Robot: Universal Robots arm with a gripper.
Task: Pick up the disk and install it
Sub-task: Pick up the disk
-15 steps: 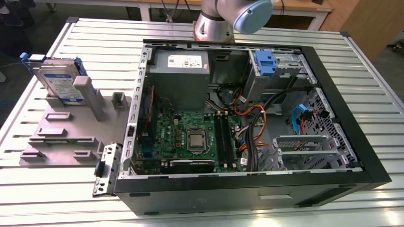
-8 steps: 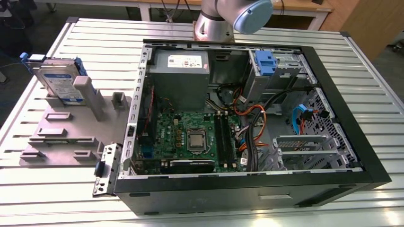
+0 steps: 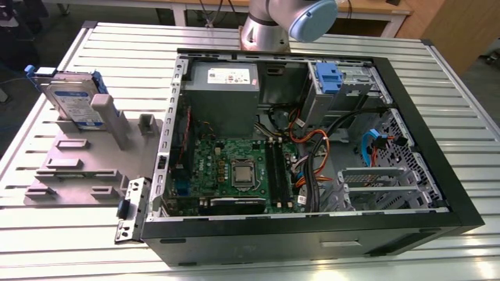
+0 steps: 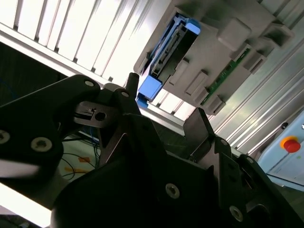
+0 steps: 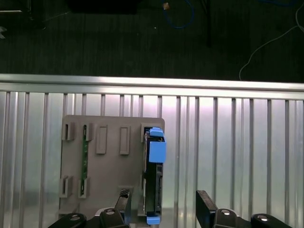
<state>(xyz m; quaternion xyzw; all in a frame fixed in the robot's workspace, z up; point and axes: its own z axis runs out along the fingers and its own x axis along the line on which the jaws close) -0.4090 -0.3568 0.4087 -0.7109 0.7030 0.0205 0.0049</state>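
Observation:
The disk is a silver-grey drive with a blue-and-white label, clipped in a blue carrier. It stands on edge in a grey holder on the slatted table, at the exterior view's left of the open computer case. In the first wrist view the disk is seen edge-on from high above, and my gripper is open with nothing between its fingers. In the second wrist view my gripper is well apart from the disk.
Inside the case are a grey power-supply box, a green motherboard, cables and a drive bay with a blue carrier. The arm's base stands behind the case. A green memory stick sits in the holder. The table edge runs beyond the holder.

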